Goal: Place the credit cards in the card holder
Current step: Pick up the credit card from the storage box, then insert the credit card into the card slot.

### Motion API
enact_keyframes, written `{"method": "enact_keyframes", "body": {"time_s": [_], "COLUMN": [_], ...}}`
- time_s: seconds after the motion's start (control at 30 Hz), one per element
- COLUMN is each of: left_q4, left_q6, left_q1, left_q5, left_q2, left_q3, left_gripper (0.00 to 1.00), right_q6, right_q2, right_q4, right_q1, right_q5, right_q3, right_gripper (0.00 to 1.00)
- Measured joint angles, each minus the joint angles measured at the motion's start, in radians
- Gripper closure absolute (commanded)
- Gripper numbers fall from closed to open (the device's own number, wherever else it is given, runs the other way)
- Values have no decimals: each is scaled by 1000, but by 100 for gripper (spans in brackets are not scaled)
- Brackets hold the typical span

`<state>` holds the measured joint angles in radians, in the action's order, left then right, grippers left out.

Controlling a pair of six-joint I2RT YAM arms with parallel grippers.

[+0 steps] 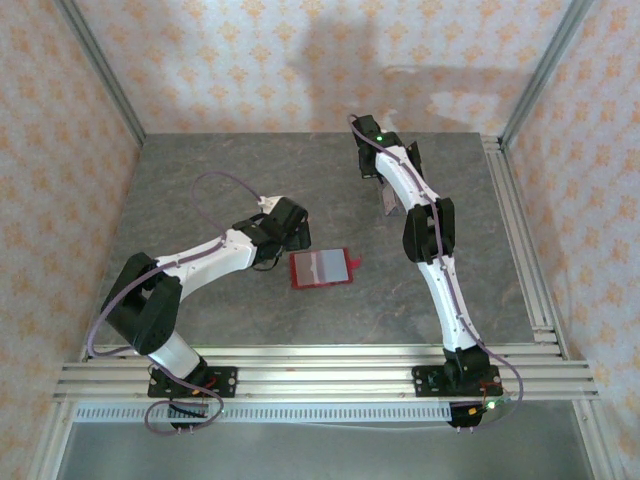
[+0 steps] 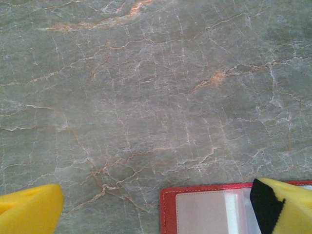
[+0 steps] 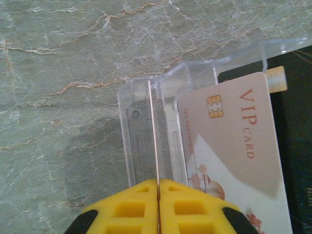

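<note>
The card holder [image 1: 320, 268] lies open and flat on the grey stone table, red with a grey lining. Its corner [image 2: 214, 210] shows between my left gripper's fingers. My left gripper [image 1: 290, 232] [image 2: 156, 214] hovers at the holder's left edge, open wide and empty. My right gripper [image 1: 388, 192] [image 3: 158, 183] is at the far middle of the table, shut on a credit card [image 3: 156, 131] seen edge-on as a thin line. That card stands in a clear plastic rack [image 3: 139, 131]. A second credit card [image 3: 234, 141], beige and printed VIP CARD, leans in the rack to the right.
A black surface [image 3: 298, 126] lies behind the rack on the right. Aluminium rails run along the table's near edge [image 1: 320, 372] and right side [image 1: 522, 230]. Patterned walls enclose the table on three sides.
</note>
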<state>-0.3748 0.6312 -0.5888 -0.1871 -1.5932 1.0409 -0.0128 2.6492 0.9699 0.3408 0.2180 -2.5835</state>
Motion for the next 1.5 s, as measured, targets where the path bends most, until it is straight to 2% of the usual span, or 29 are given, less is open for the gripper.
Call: {"method": "enact_keyframes", "body": {"time_s": [0.1,0.57,1.1,1.17,1.27,1.5], "left_q4": [-2,-31,-135,-141,-143,-156], "left_q6": [0,-3,-58,-58,-58,-66], "left_q1": [0,0,1,1,2,3], "left_q5": [0,-3,-57,-57,-55,-18], "left_q2": [0,-1,90,104,130,187], "left_q3": [4,34,57,54,28,-72], "left_gripper": [0,0,0,0,0,0], "right_q6": [2,-3,-59,-71,-100,-220], "right_q2": [0,-24,-268,-334,-489,-902], "right_q4": [-2,2,47,43,9,-210], "right_q1": [-1,-11,-6,-1,18,62], "right_q5": [-9,-85,-233,-272,-339,-516], "right_q3": [-2,-18,-22,45,243,817], "right_gripper": [100,100,100,100,100,100]}}
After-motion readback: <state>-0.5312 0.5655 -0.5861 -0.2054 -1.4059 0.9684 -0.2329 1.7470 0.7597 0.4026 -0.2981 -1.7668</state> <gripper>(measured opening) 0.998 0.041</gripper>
